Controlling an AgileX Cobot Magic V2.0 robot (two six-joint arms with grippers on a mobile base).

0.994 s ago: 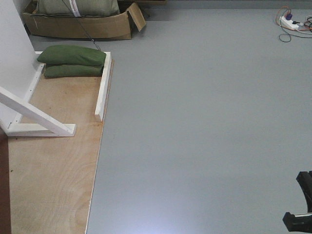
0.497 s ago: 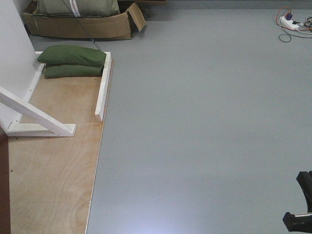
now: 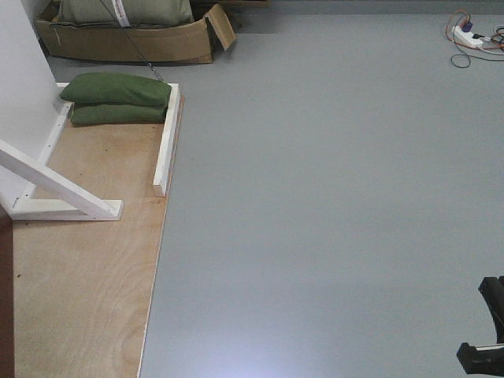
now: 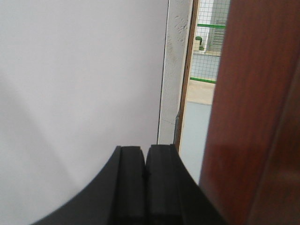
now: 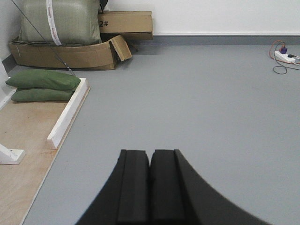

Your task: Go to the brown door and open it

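Observation:
The brown door (image 4: 253,117) fills the right side of the left wrist view as a glossy reddish-brown surface, very close. Between it and a white frame post (image 4: 174,70) a narrow gap shows daylight and a green fence. Its handle and keys are out of view. A thin reddish-brown strip (image 3: 4,307) at the front view's left edge looks like the same door. My left gripper (image 4: 145,149) is shut and empty, just left of the door surface, facing a white wall panel (image 4: 79,84). My right gripper (image 5: 150,152) is shut and empty above the grey floor (image 5: 211,108).
A plywood floor sheet (image 3: 87,268) lies at left with white slanted braces (image 3: 55,189), a white floor rail (image 3: 167,142) and green sandbags (image 3: 116,98). A brown cardboard box (image 3: 126,39) stands behind. A power strip with cables (image 3: 471,35) lies far right. A black arm part (image 3: 487,331) shows lower right.
The reddish-brown strip at the front view's left edge has narrowed slightly. Nothing else has visibly moved.

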